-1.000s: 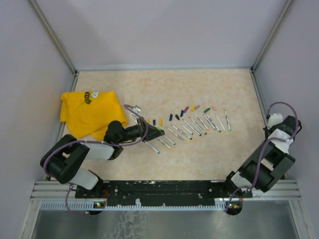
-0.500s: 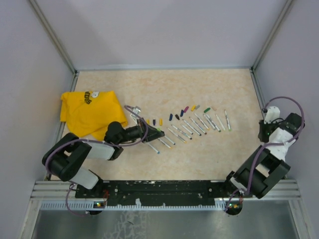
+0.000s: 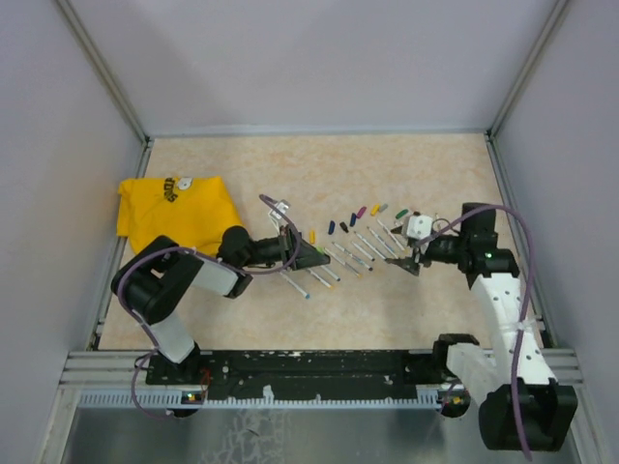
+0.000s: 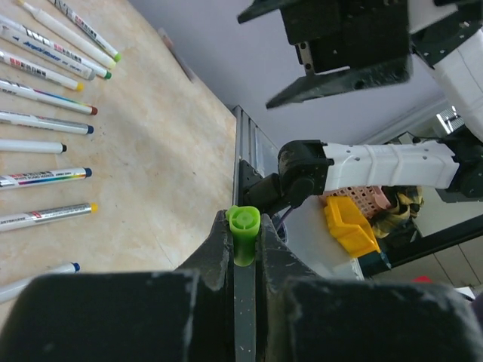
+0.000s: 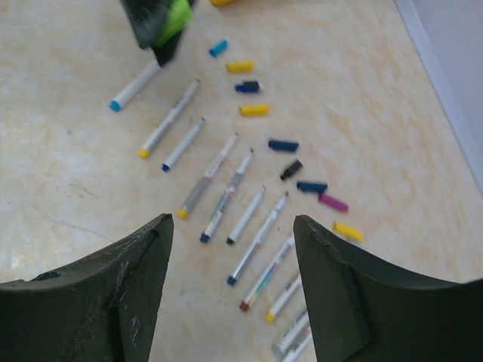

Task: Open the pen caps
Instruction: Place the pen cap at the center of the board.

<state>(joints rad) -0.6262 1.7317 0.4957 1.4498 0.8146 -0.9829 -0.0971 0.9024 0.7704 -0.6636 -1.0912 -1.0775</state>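
The left pincer (image 4: pixel 243 245) is clenched on a stubby lime-green plastic pen cap (image 4: pixel 244 221). The right pincer (image 5: pixel 230 226) hangs released over thin white pens (image 5: pixel 226 196) on the beige bench (image 5: pixel 75 166), other coloured caps (image 5: pixel 283 145) lying loose beside them.
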